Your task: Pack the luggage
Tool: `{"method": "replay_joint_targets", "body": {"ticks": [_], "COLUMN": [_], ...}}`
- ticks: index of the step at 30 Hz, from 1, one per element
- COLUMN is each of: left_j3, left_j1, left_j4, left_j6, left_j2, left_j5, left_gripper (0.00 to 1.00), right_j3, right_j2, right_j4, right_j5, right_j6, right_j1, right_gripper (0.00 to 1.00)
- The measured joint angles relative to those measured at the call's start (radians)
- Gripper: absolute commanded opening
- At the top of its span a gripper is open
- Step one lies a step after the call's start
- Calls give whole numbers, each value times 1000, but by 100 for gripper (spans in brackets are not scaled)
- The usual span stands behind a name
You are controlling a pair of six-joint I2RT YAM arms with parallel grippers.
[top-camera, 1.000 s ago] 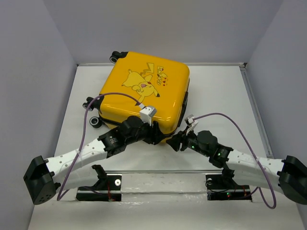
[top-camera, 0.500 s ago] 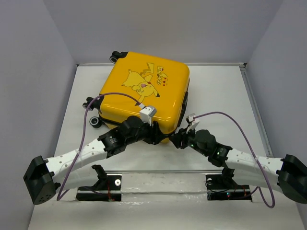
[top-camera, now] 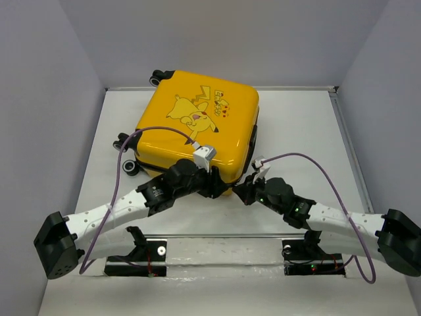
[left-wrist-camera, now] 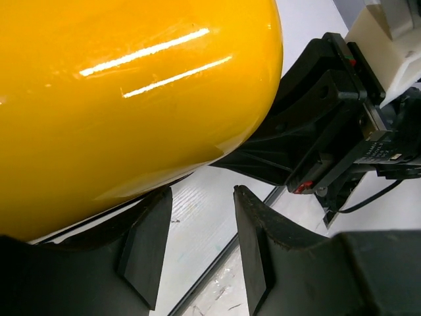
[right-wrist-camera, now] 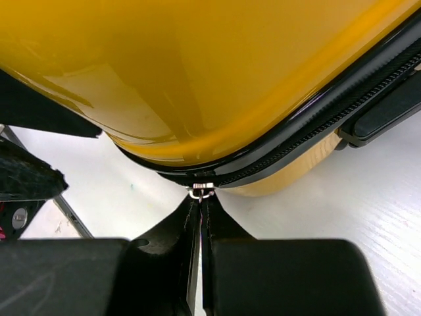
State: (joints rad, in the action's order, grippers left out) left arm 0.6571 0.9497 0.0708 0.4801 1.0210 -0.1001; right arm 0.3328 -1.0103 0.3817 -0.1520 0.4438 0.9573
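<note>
The yellow luggage [top-camera: 197,125] with the Pikachu lid lies flat and closed on the white table. My right gripper [top-camera: 241,191] is at its near right corner, shut on the metal zipper pull [right-wrist-camera: 201,192] of the black zipper track [right-wrist-camera: 316,128]. My left gripper [top-camera: 220,186] is open beside the near corner, its left finger [left-wrist-camera: 148,243] just under the yellow shell [left-wrist-camera: 125,92], nothing between the fingers. The right arm's wrist [left-wrist-camera: 335,131] shows close in the left wrist view.
The luggage's black wheels [top-camera: 129,168] stick out at its left side and far corner [top-camera: 158,77]. A side handle [right-wrist-camera: 388,108] lies along the right edge. Grey walls enclose the table; a metal rail [top-camera: 223,235] runs along the near edge.
My right gripper has closed on the zipper pull at the luggage's near corner. The left arm has barely moved.
</note>
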Motion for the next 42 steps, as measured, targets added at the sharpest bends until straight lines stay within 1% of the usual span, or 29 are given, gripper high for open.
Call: {"method": "replay_joint_targets", "body": {"ticks": [3, 5, 10, 13, 16, 19, 20, 22, 23, 24, 25, 28, 29, 31, 32, 34, 35, 36, 38, 41, 42], "left_j3": [13, 48, 157, 222, 297, 364, 375, 388, 393, 399, 400, 407, 407, 407, 408, 408, 408, 405, 381, 321, 311], "left_j1": [4, 13, 43, 48, 47, 41, 42, 42, 42, 42, 41, 13, -12, -70, -146, -380, -414, -587, -810, -1048, -1100], "left_j4": [-1, -9, -46, -87, -89, -45, -45, -56, -63, -77, -89, -115, -127, -130, -125, -150, -158, -177, -203, -225, -229], "left_j6": [-1, -1, -3, -13, -35, -29, -32, -31, -29, -23, -14, 3, 29, 53, 51, 52, 53, 51, 47, 43, 43], "left_j2": [28, 59, 142, 192, 233, 292, 307, 330, 339, 347, 349, 330, 299, 238, 182, 71, 59, 0, -71, -105, -101], "left_j5": [4, 6, -18, -27, -25, 10, 17, 26, 34, 40, 52, 48, 36, 20, 20, 58, 83, 102, 95, 8, -7], "left_gripper": [51, 50, 49, 49, 48, 48, 48, 54, 66, 72, 81, 93, 94, 99, 99, 99, 99, 99, 99, 99, 99], "right_j3": [0, 0, 5, 17, 20, 21, 19, 9, 4, -1, -4, -3, -1, 3, 3, -1, -2, -2, -3, -3, -3], "right_j2": [1, 1, -17, -72, -103, -177, -225, -288, -324, -362, -383, -410, -409, -411, -409, -397, -393, -382, -369, -351, -349], "right_j4": [0, 0, 15, 61, 102, 240, 319, 428, 490, 552, 593, 680, 684, 674, 670, 655, 646, 637, 618, 592, 589], "right_j5": [-3, -25, -122, -220, -294, -335, -362, -385, -397, -412, -436, -468, -467, -458, -451, -433, -425, -415, -393, -367, -361], "right_j6": [0, 1, 7, 21, 32, 72, 93, 123, 134, 142, 147, 149, 151, 152, 153, 156, 156, 156, 156, 155, 155], "right_j1": [19, 59, 155, 238, 282, 317, 326, 328, 328, 330, 332, 336, 336, 334, 333, 334, 333, 332, 326, 316, 312], "right_gripper": [7, 7, 7, 7, 7, 7, 7, 7, 7, 7, 7, 7, 7, 7, 7, 7, 7, 7, 7, 7, 7]}}
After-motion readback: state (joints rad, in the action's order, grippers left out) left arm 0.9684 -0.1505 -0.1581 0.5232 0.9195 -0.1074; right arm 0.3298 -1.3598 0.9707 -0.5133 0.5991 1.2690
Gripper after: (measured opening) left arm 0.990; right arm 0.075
